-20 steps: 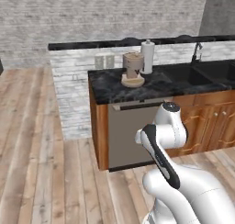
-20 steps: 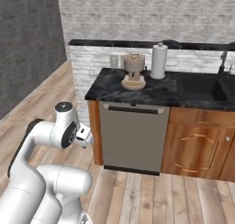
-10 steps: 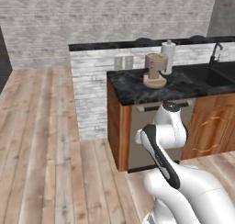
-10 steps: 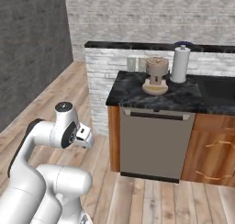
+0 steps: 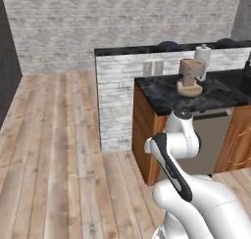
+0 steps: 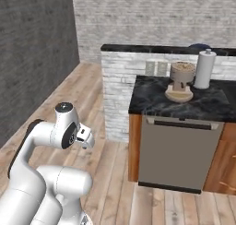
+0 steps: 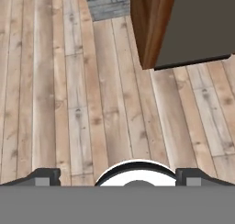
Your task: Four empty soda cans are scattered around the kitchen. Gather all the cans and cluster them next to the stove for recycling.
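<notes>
No soda cans or stove can be made out at this moment, so where they lie cannot be told; the search is, by my judgement, at a travelling stage with nothing gathered in hand. In the hand view the gripper [image 7: 117, 176] points down at the wood plank floor [image 7: 69, 94], its two dark fingertips [image 7: 43, 176] set wide apart at the bottom corners with nothing between them. At the upper right of that view sits the corner of a brown wood cabinet [image 7: 148, 25] with a flat grey dishwasher front [image 7: 197, 21] beside it. In the right base view the black marbled counter [image 6: 152, 97] fills the right of the frame, carrying a tan, rounded coffee maker [image 6: 180, 81] near a white paper towel roll [image 6: 204, 69], against a white brick wall [image 6: 117, 81]. An empty can should be very light, thin-walled and smooth, so it would dent under a hard squeeze and tip at a nudge; I would take it across the middle of its round side, upright, with gentle pressure.
</notes>
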Robot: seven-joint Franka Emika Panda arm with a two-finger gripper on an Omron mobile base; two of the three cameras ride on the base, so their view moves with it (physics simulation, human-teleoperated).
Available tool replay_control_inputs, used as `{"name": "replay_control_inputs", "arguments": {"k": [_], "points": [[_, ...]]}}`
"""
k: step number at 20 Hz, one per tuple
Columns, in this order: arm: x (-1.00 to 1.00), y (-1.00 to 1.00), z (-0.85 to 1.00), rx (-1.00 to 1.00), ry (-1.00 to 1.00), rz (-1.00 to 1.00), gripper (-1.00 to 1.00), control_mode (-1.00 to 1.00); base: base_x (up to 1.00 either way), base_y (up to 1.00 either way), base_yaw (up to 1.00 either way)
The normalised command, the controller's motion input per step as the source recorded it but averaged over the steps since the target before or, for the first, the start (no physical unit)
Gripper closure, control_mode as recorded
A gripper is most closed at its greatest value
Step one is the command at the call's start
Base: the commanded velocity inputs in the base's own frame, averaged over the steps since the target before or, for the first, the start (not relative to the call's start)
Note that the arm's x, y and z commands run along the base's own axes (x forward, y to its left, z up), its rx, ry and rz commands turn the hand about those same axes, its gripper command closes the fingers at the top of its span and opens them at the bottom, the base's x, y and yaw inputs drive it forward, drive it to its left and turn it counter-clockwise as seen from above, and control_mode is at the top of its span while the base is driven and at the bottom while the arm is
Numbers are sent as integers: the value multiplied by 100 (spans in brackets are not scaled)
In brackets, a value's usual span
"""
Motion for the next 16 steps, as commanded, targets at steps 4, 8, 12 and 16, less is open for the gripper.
{"name": "replay_control_inputs", "arguments": {"k": [4, 8, 12, 16], "points": [[0, 0, 0, 0, 0, 0, -100, 100, 40, 63, 0], [0, 0, 0, 0, 0, 0, -100, 100, 40, 63, 0], [0, 0, 0, 0, 0, 0, -100, 100, 41, 64, 0], [0, 0, 0, 0, 0, 0, -100, 100, 43, 62, 0]]}}
